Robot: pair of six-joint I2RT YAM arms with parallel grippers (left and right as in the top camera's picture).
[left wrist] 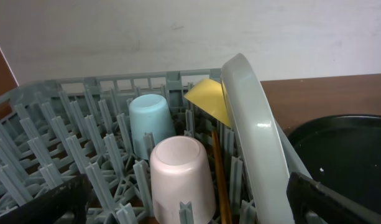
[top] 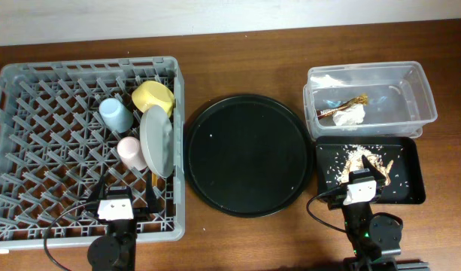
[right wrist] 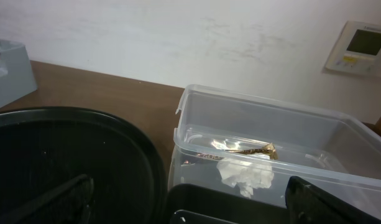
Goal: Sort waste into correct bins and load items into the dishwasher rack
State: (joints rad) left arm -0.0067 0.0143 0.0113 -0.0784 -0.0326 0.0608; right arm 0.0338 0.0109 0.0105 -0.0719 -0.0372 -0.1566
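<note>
The left gripper [top: 125, 190] stands wide open and holds nothing, its dark fingers [left wrist: 339, 196] spread at either side of the wrist view, poised over the near edge of the dishwasher rack [top: 34, 83]. Just ahead of it in the rack a small pink cup [top: 130, 150] sits upside down, with a small blue cup [top: 115, 114] upside down behind it. To their right the pale grey-green plate [top: 156, 139] stands on edge between the pegs, the chopsticks [left wrist: 220, 174] slanting down beside it, and the yellow bowl [top: 153, 96] is tilted at the far end. The right gripper [top: 363, 167] is likewise spread wide and empty, above the near part of the shallow black tray [top: 410, 150], where beige food scraps [top: 365, 159] lie scattered. Beyond that tray, the clear tub [top: 418, 83] holds the crumpled white napkin [top: 350, 115] and the gold wrapper [top: 356, 100]. Between rack and bins, the large round black tray [top: 245, 154] rests on the brown table [top: 238, 45].
</note>
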